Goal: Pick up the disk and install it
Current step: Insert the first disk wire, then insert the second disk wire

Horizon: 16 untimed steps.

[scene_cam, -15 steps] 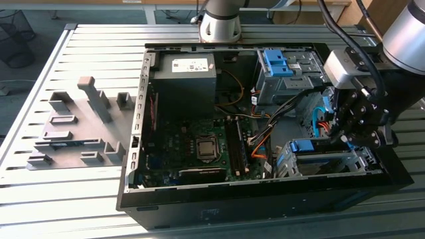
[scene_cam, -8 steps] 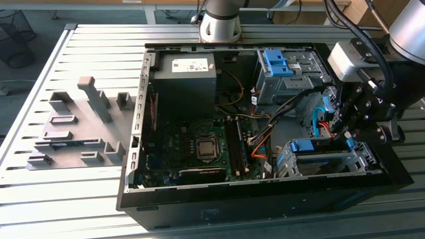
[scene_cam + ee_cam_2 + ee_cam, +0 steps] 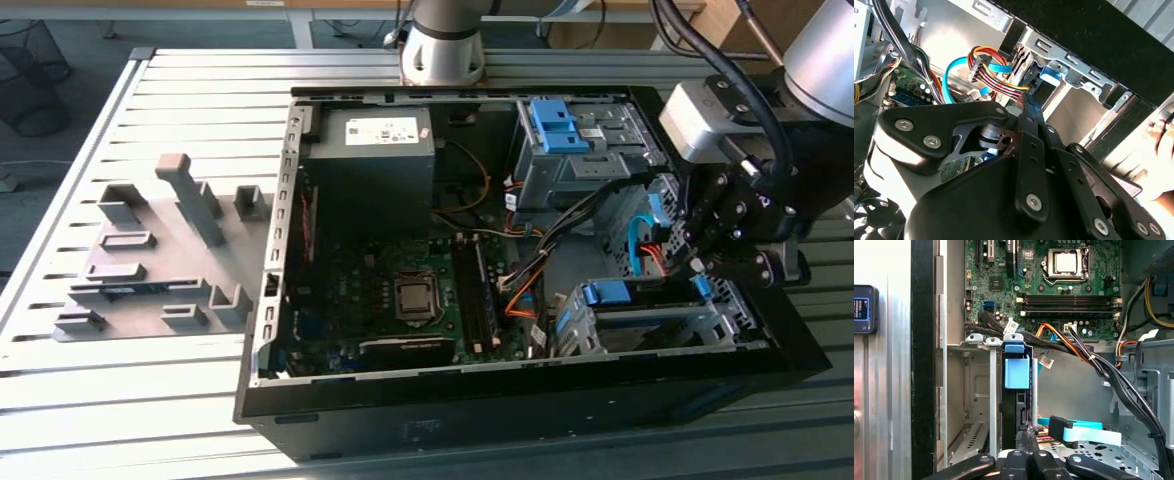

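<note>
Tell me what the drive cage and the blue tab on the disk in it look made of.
Drive cage: looks like bare sheet metal, dull silver, with stamped slots and folded edges. Blue tab on the disk: likely moulded plastic, with an even matte colour and smooth rounded corners.

the computer case is black, on a pale grey slatted counter. the motherboard is dark green with a silver socket. the disk shows a bright blue rail frame. cables: light blue ribbon, and an orange, yellow, red and black bundle. the gripper is matt black.
</note>
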Available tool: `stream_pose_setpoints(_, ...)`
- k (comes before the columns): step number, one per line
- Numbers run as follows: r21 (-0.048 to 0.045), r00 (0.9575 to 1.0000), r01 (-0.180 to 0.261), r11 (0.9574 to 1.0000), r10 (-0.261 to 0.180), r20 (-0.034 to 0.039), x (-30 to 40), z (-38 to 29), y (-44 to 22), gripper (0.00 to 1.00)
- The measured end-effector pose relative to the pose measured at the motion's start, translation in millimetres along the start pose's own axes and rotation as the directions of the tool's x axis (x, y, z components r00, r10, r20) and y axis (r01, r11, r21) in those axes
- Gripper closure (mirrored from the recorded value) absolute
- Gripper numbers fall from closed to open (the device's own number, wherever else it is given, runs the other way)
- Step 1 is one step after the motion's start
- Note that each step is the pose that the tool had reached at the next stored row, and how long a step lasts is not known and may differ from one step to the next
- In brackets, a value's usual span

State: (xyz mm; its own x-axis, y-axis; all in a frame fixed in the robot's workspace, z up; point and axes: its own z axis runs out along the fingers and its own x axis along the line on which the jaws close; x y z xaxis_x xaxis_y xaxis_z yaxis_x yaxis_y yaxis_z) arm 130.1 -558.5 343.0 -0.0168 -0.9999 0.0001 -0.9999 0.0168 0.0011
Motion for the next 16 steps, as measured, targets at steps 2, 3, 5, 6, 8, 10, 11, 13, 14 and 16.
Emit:
stream_pose_setpoints(2,0.0,1.0,0.0,1.0,0.0,0.0001,0.0,0.0,0.0,0.89)
stream_pose_setpoints(3,0.0,1.0,0.0,1.0,0.0,0.0001,0.0,0.0,0.0,0.89)
stream_pose_setpoints(5,0.0,1.0,0.0,1.0,0.0,0.0002,0.0,0.0,0.0,0.89)
stream_pose_setpoints(6,0.0,1.0,0.0,1.0,0.0,0.0002,0.0,0.0,0.0,0.89)
stream_pose_setpoints(8,0.0,1.0,0.0,1.0,0.0,0.0002,0.0,0.0,0.0,0.89)
stream_pose_setpoints(10,0.0,1.0,0.0,1.0,0.0,0.0002,0.0,0.0,0.0,0.89)
stream_pose_setpoints(11,0.0,1.0,0.0,1.0,0.0,0.0002,0.0,0.0,0.0,0.89)
stream_pose_setpoints(13,0.0,1.0,0.0,1.0,0.0,0.0003,0.1,0.0,0.4,0.89)
stream_pose_setpoints(14,0.0,1.0,0.0,1.0,0.0,0.0003,0.1,0.0,1.1,0.89)
stream_pose_setpoints(16,0.0,1.0,0.0,1.0,0.0,0.0002,0.2,0.0,3.1,0.89)
